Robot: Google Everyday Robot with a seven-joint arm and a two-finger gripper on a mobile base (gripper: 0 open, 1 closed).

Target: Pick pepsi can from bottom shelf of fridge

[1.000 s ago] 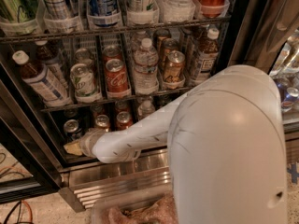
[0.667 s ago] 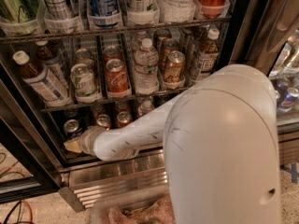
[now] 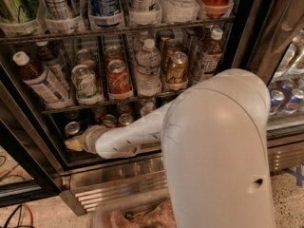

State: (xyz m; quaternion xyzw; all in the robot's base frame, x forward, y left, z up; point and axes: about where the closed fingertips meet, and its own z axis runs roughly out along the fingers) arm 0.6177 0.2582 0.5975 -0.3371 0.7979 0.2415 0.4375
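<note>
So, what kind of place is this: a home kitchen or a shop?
Probably a shop or office snack area, not a home: a tall glass-door fridge packed with drink cans, a second cooler beside it, and a speckled hard floor. The gripper is low inside it, at the bottom shelf.

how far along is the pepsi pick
Done: the fridge stands open and the arm reaches into the bottom shelf. In hand: the gripper sits at the shelf's left end, just below a silver-topped can. Left: no can is out yet, so withdrawal remains.
</note>
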